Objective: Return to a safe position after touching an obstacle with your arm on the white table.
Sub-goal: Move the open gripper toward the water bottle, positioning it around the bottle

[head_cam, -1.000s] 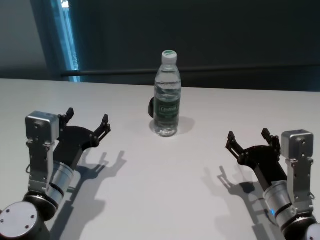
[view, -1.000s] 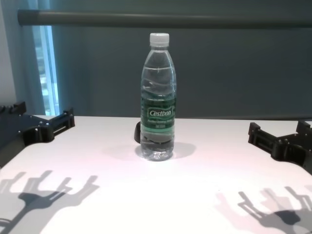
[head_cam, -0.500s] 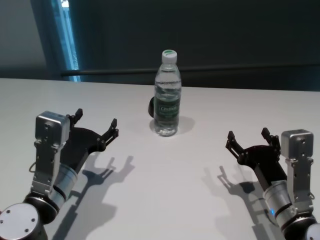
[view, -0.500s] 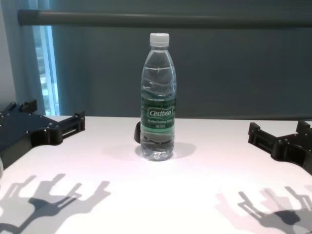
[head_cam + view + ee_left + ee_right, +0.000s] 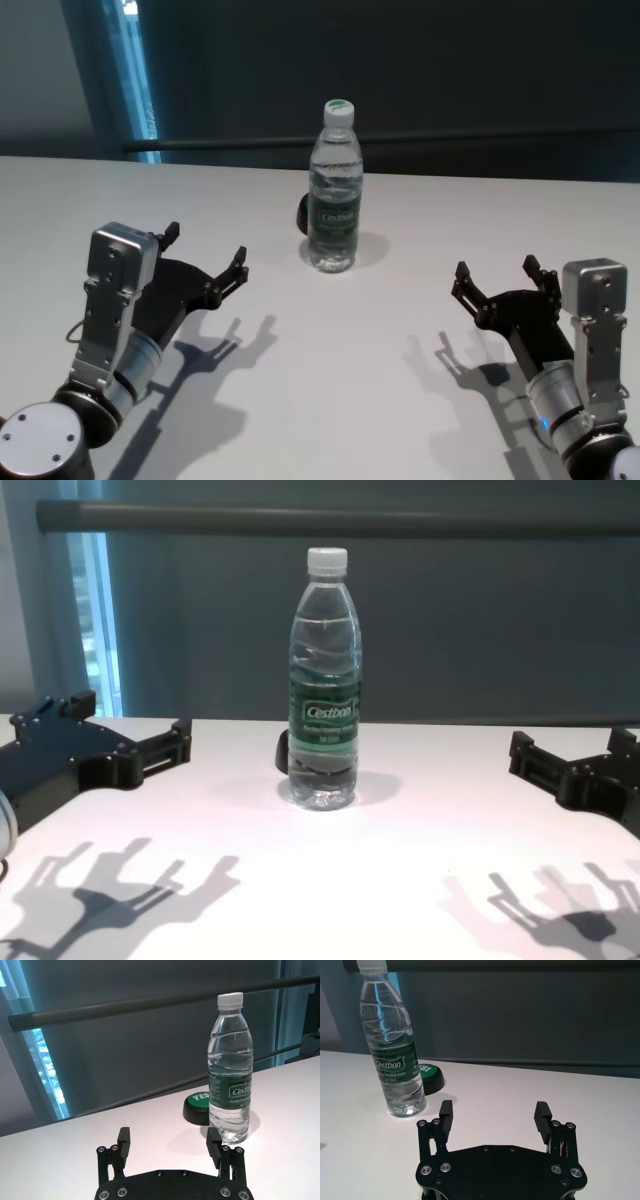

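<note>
You are seeing the tall clear plastic water bottle [image 5: 333, 190] standing upright mid-way across the wide white table [image 5: 330, 380]. The left gripper [image 5: 205, 258] is hovering near it, spread wide and empty, not touching; contact and retreat are looking undone. The right gripper [image 5: 495, 280] is sitting parked, likewise wide and empty.

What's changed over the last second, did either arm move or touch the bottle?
The left tool has moved in toward the bottle, open and empty, with a clear gap to it. Nothing was gripped or released. The bottle stands upright on the white table as before, and the right tool is parked, open, unchanged.
</note>
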